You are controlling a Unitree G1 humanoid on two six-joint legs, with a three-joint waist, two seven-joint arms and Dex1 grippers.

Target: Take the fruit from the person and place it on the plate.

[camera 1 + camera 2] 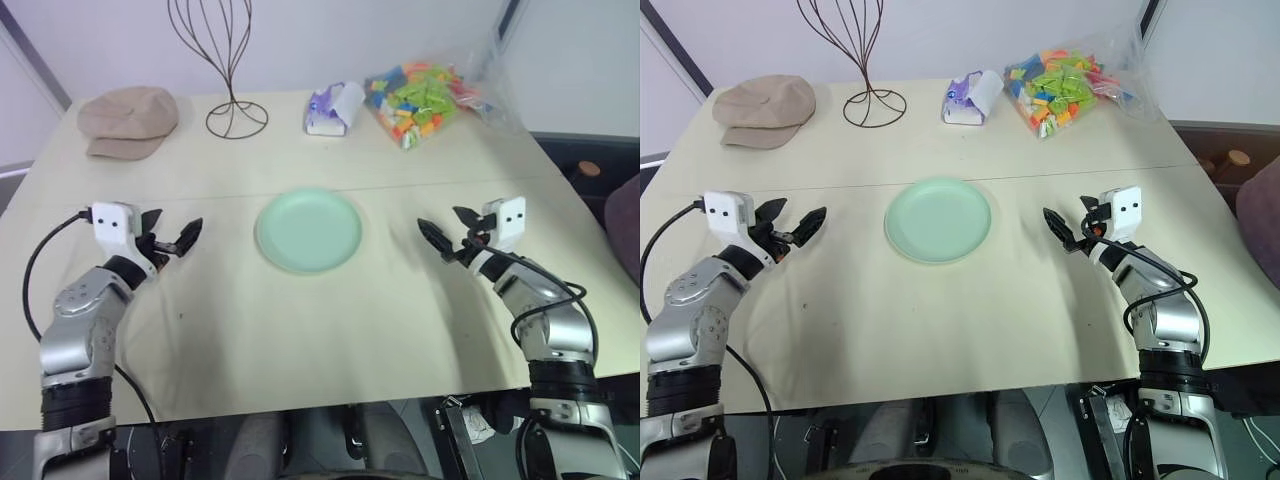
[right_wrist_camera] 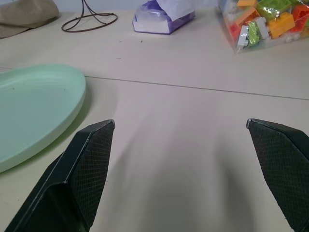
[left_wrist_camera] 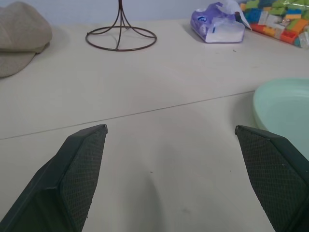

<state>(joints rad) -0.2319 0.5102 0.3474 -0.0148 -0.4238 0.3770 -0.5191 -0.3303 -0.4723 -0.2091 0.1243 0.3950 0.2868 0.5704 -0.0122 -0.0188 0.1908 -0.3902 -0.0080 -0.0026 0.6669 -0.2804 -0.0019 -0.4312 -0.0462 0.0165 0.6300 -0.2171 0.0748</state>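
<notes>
The pale mint-green plate (image 1: pixel 308 230) lies empty in the middle of the beige table. My left gripper (image 1: pixel 178 225) hovers to the plate's left, pointing across the table with its fingers spread wide and nothing between them; the left wrist view shows the plate's rim (image 3: pixel 285 104) beside one finger. On the plate's right, my right gripper (image 1: pixel 443 222) is also open and empty, and the plate (image 2: pixel 34 106) sits just past its finger in the right wrist view. The fruit and the person are out of view.
Along the table's far edge stand a tan cap (image 1: pixel 128 120), a dark wire stand (image 1: pixel 235 110), a purple tissue pack (image 1: pixel 333 108) and a clear bag of colourful blocks (image 1: pixel 420 100). A seam (image 1: pixel 450 183) crosses the table behind the plate.
</notes>
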